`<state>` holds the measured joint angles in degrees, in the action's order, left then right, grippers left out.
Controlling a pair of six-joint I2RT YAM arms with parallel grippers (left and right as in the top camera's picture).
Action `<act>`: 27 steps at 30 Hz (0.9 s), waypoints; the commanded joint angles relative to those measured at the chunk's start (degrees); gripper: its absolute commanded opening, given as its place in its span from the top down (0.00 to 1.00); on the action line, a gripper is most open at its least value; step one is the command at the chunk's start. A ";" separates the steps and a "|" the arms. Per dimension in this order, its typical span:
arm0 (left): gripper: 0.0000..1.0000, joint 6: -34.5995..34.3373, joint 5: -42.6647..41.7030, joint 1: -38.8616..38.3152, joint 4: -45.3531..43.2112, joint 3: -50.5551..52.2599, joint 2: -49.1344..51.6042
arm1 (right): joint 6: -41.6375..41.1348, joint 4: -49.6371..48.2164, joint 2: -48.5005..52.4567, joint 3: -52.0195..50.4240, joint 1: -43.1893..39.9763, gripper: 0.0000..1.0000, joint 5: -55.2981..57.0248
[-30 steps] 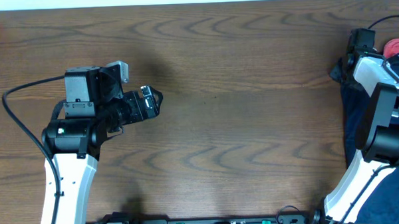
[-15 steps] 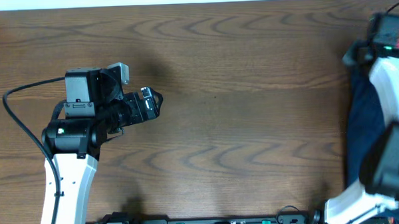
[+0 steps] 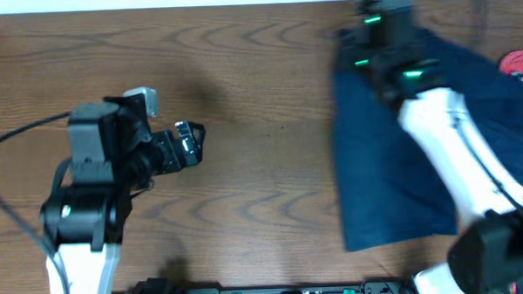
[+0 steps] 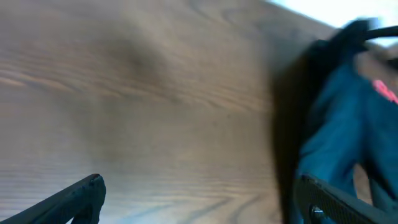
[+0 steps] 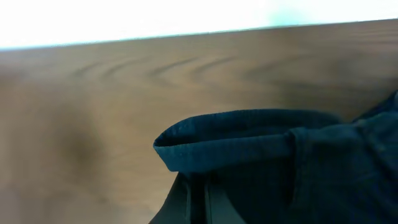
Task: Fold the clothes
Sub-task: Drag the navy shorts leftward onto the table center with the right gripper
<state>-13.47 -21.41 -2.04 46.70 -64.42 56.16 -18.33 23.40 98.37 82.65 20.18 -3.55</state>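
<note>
The dark navy blue shorts hang spread over the right half of the table, held up at the top. My right gripper is shut on their hemmed edge near the table's far edge. In the right wrist view the fabric fills the lower right and hides the fingertips. My left gripper is open and empty over bare wood at the left. Its two dark fingertips stand wide apart in the left wrist view, where the shorts show blurred at the right.
A pink-red garment lies at the table's right edge, partly behind the shorts. The wooden table has its far edge along the top of the overhead view. A black cable loops left of the left arm.
My right arm has swung from the far right edge towards the table's middle back, dragging the shorts out across the table. The left arm has shifted slightly left.
</note>
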 commanded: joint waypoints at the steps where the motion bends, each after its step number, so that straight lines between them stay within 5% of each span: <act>1: 0.02 0.94 7.32 0.13 0.92 -1.25 -4.35 | -0.92 -3.69 4.79 -0.22 8.00 0.99 -2.64; 3: 0.02 0.94 10.14 0.15 1.75 -1.25 -6.12 | -0.48 -5.95 7.41 -0.22 12.28 0.94 -2.86; 5: 0.02 0.94 11.47 0.13 2.67 -1.25 -7.39 | 2.84 -6.93 8.52 -0.22 15.26 0.39 -1.03; 8: 0.02 0.94 11.65 0.13 4.28 -1.22 -7.54 | 4.02 -5.77 7.65 -0.20 17.40 0.22 8.33; 14: 0.02 0.94 11.58 0.13 4.98 -1.18 -3.19 | 3.17 1.42 1.75 -0.20 13.42 0.22 14.49; 19: 0.02 0.83 8.26 0.07 3.80 -1.18 4.72 | -2.93 13.73 -3.02 -0.20 6.62 0.38 13.40; 27: 0.03 0.98 1.27 -0.22 -3.06 -1.18 14.29 | -5.46 34.77 -0.87 -3.65 -1.95 0.38 5.66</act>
<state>-13.28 -17.28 -2.04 44.91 -64.45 68.53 -21.89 55.86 95.61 81.34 19.75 5.17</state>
